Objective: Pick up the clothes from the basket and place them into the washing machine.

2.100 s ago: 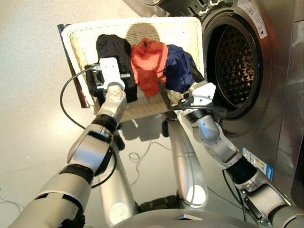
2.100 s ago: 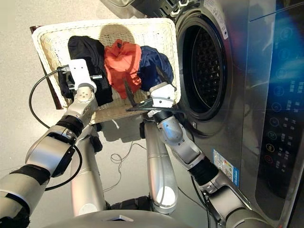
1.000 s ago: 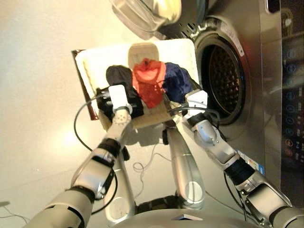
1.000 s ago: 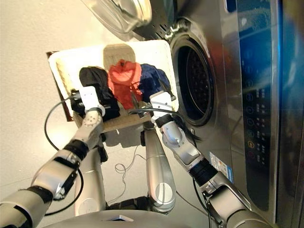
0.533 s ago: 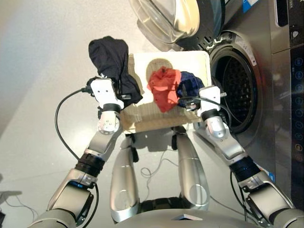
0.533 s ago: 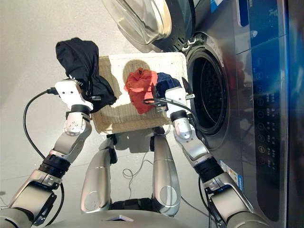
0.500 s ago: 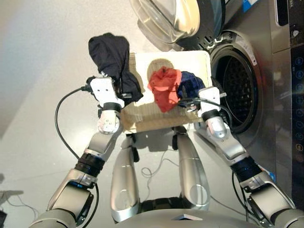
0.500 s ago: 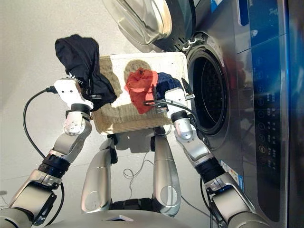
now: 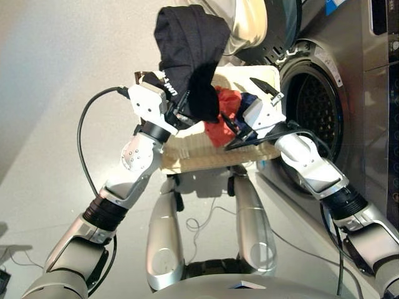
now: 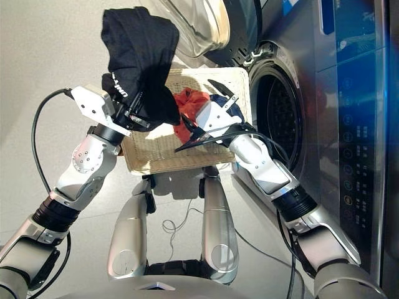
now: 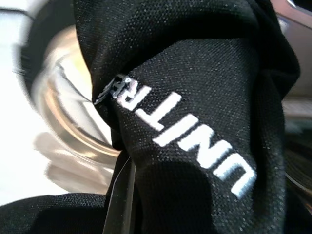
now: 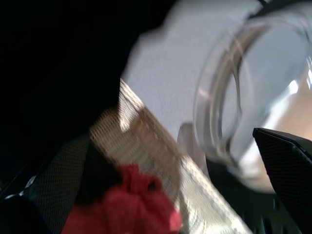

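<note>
My left gripper (image 9: 179, 112) is shut on the black garment (image 9: 190, 53), which has white lettering and hangs bunched high above the left part of the basket (image 9: 206, 163). That cloth fills the left wrist view (image 11: 195, 122) and hides the fingers. The orange-red garment (image 9: 221, 129) and a bit of the navy one (image 9: 245, 101) lie in the cream wicker basket. Above the basket's right half my right gripper (image 9: 250, 115) stands open, holding nothing. The washing machine (image 9: 315, 112) stands at the right, porthole open and its steel drum showing.
The washer's round glass door (image 9: 249, 22) hangs open behind the basket, close to the raised black garment. A black cable (image 9: 84, 143) loops from my left wrist. A lit control panel (image 10: 355, 143) runs down the machine's front at the right. A thin cord (image 9: 199, 221) lies on the floor.
My left arm has lifted the black garment higher and swung it right, over the basket. My right gripper has risen above the basket with its fingers spread wider.
</note>
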Robot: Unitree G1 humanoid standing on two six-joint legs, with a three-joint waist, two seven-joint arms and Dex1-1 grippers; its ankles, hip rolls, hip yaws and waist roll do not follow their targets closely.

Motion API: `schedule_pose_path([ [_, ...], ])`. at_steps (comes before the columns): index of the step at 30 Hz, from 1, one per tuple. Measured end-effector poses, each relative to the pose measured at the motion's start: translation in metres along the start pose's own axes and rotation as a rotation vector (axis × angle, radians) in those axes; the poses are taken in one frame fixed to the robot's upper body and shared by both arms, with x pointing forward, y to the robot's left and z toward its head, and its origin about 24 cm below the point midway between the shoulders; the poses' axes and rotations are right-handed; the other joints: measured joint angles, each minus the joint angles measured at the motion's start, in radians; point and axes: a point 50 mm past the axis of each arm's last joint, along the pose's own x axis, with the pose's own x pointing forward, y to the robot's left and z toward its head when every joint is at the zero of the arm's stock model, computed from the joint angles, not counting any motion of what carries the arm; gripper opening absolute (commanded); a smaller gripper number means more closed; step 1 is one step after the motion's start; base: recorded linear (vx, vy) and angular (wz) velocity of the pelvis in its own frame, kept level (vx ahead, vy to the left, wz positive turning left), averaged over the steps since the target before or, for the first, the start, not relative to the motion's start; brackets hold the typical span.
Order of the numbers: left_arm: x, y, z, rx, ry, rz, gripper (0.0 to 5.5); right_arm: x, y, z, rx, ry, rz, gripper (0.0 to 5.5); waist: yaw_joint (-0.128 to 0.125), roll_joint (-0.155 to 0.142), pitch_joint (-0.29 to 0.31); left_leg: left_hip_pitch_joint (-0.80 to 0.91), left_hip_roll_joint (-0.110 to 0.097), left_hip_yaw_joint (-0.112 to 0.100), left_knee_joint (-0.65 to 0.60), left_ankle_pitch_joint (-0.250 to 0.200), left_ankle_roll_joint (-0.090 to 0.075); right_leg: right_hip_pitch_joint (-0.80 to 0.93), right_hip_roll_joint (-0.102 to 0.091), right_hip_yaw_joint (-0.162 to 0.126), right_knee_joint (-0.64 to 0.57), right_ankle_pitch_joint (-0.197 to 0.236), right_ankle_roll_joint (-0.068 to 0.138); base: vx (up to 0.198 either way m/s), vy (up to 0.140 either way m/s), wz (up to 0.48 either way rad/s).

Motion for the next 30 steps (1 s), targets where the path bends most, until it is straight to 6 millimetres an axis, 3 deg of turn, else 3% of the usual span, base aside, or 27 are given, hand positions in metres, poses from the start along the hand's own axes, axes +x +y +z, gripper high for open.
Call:
schedule_pose_path([
  [10, 0.005, -0.01, -0.003, -0.055, 0.038, -0.085, 0.0, 0.023, -0.002, 0.014, -0.045, -0.036, 0.018, 5.5, 0.002, 0.004, 0.0, -0.005, -0.001, 0.0, 0.001, 0.0, 0.0, -0.005, -0.001, 0.0, 0.001, 0.0, -0.001, 0.0, 0.0, 0.0],
  [23, 0.011, -0.007, 0.0, -0.02, 0.062, -0.133, 0.0, 0.025, -0.003, 0.016, -0.059, -0.032, -0.005, 5.5, 0.004, 0.026, 0.0, -0.036, 0.0, -0.008, 0.019, 0.0, 0.0, -0.028, -0.002, -0.004, 0.012, 0.001, -0.002, 0.0, 0.0, 0.0],
  [24, 0.011, -0.007, 0.0, -0.02, 0.062, -0.133, 0.0, 0.025, -0.003, 0.016, -0.058, -0.032, -0.005, 2.91, 0.004, 0.026, 0.0, -0.036, 0.0, -0.008, 0.019, 0.0, 0.0, -0.028, -0.002, -0.004, 0.013, 0.001, -0.002, 0.0, 0.0, 0.0],
  [25, 0.012, -0.007, 0.0, -0.02, 0.059, -0.134, 0.0, 0.025, -0.002, 0.016, -0.059, -0.032, 0.0, 2.39, 0.003, 0.026, 0.0, -0.036, 0.0, -0.008, 0.021, 0.0, 0.0, -0.028, -0.002, -0.004, 0.014, 0.001, -0.002, 0.0, 0.0, 0.0],
  [26, 0.013, -0.007, 0.002, -0.018, 0.055, -0.136, 0.0, 0.025, 0.0, 0.016, -0.057, -0.033, 0.006, 1.47, 0.003, 0.026, 0.0, -0.037, 0.0, -0.009, 0.022, 0.0, 0.0, -0.029, -0.002, -0.004, 0.015, 0.001, -0.002, 0.0, 0.0, 0.0],
  [27, 0.015, -0.007, 0.003, -0.014, 0.049, -0.14, 0.0, 0.026, 0.002, 0.016, -0.056, -0.036, 0.011, 0.0, 0.004, 0.026, 0.0, -0.038, 0.0, -0.009, 0.023, 0.0, 0.0, -0.03, -0.002, -0.004, 0.016, 0.001, -0.002, 0.0, 0.0, 0.0],
  [30, 0.019, -0.008, 0.008, -0.002, 0.03, -0.153, 0.0, 0.027, 0.004, 0.017, -0.052, -0.042, 0.015, 0.0, 0.004, 0.028, 0.0, -0.046, 0.0, -0.009, 0.03, 0.0, 0.0, -0.035, -0.002, -0.004, 0.018, 0.002, -0.003, 0.0, 0.0, 0.0],
])
